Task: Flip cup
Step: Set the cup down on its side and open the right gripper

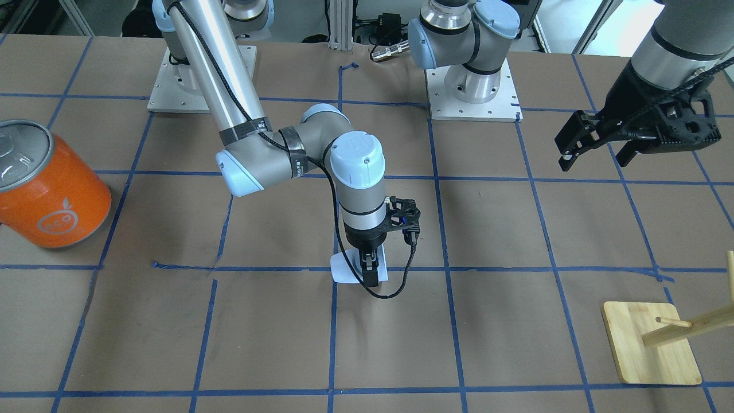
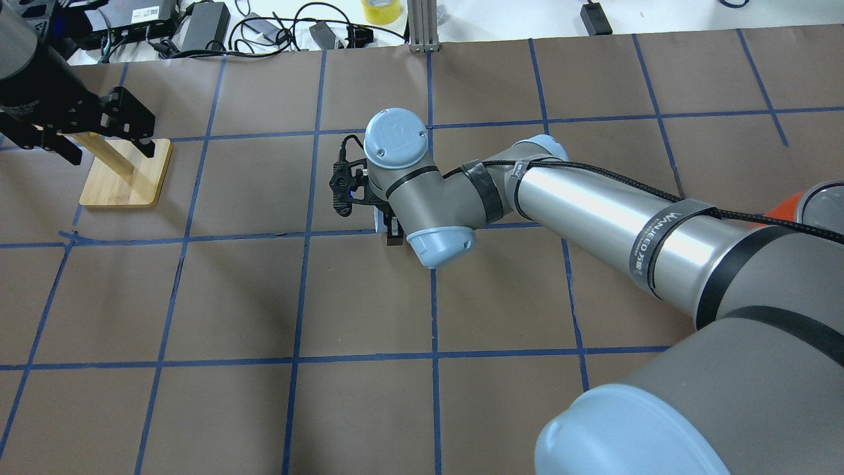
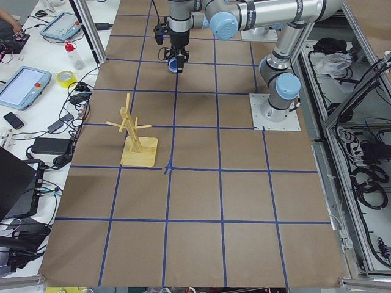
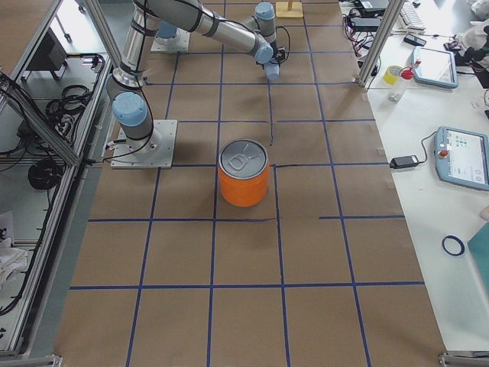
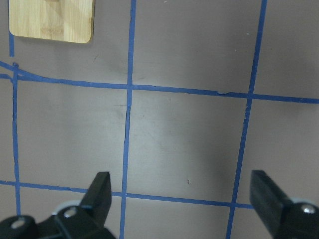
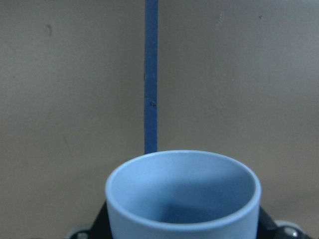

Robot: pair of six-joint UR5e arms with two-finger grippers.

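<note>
The pale blue cup [image 1: 346, 267] sits low over the table's middle, between the fingers of my right gripper [image 1: 370, 271], which points straight down and is shut on it. In the right wrist view the cup [image 6: 183, 199] fills the lower frame, its bluish open mouth turned up toward the camera. I cannot tell if its base touches the table. In the overhead view only a sliver of the cup [image 2: 379, 221] shows beside the right gripper [image 2: 393, 235]. My left gripper [image 1: 596, 150] hangs open and empty high over the table's far side, as the left wrist view [image 5: 182, 199] also shows.
A large orange can [image 1: 51, 183] with a silver top stands near the table's end on my right. A bamboo peg stand [image 1: 651, 344] stands near my left gripper; it also shows in the overhead view [image 2: 125, 178]. Blue tape lines grid the brown table.
</note>
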